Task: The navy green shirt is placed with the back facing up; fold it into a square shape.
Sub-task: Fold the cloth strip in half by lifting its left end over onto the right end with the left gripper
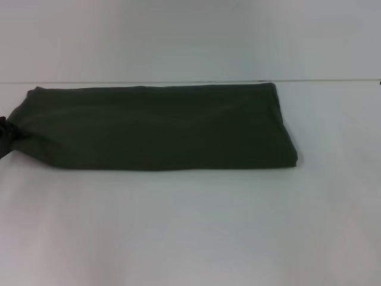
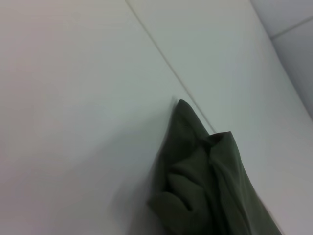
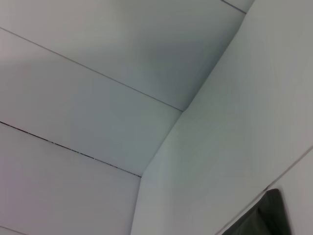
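The navy green shirt lies on the white table as a long folded band running left to right, with its right end squared off. Its left end narrows and bunches into my left gripper, which sits at the picture's left edge and is shut on that end. In the left wrist view the gathered, creased cloth rises just off the table. The right wrist view catches only one dark corner of the shirt. My right gripper shows in no view.
The white table stretches in front of the shirt and to its right. A thin seam runs across it just behind the shirt.
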Controlling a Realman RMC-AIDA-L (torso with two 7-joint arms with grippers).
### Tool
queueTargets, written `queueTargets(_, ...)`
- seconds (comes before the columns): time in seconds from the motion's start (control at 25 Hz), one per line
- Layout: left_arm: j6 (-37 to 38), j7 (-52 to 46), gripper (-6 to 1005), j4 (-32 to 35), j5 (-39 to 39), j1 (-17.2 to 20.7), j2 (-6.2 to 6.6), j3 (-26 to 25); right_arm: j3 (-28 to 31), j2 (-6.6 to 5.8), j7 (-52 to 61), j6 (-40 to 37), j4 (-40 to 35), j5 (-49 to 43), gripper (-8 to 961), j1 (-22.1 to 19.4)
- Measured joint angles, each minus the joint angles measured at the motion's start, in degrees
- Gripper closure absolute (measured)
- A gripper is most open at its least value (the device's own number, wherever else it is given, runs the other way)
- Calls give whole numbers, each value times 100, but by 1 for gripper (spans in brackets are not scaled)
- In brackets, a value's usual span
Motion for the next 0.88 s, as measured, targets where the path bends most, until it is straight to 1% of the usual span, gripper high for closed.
queueTargets(0.12, -15, 32, 961, 79, 18, 1, -9, 21, 0, 0, 2, 1, 2, -16, 86, 20)
queueTargets(0.24, 160, 139, 959, 233, -64, -6, -55, 46, -9, 0, 3, -7, 3, -24, 86, 29)
queueTargets(0.4, 849, 326, 956, 698, -280, -114, -165, 69, -10, 4, 4, -11, 2, -24, 86, 31)
queueTargets(0.52, 1406, 316, 954, 1114, -388, -300, -236, 134, -9, 5, 4, -3, 3, -27, 87, 37)
queueTargets(0.64, 1809, 270, 953, 1390, -438, -640, -331, 365, -9, 8, 4, 3, 5, -29, 87, 43)
queueTargets(0.84, 1841, 274, 952, 1404, -447, -1170, -464, 1012, -8, 16, 4, 8, 15, -33, 87, 48)
queueTargets(0.88, 1778, 311, 952, 1383, -446, -1304, -544, 1215, -9, 16, 4, 8, 21, -33, 86, 48)
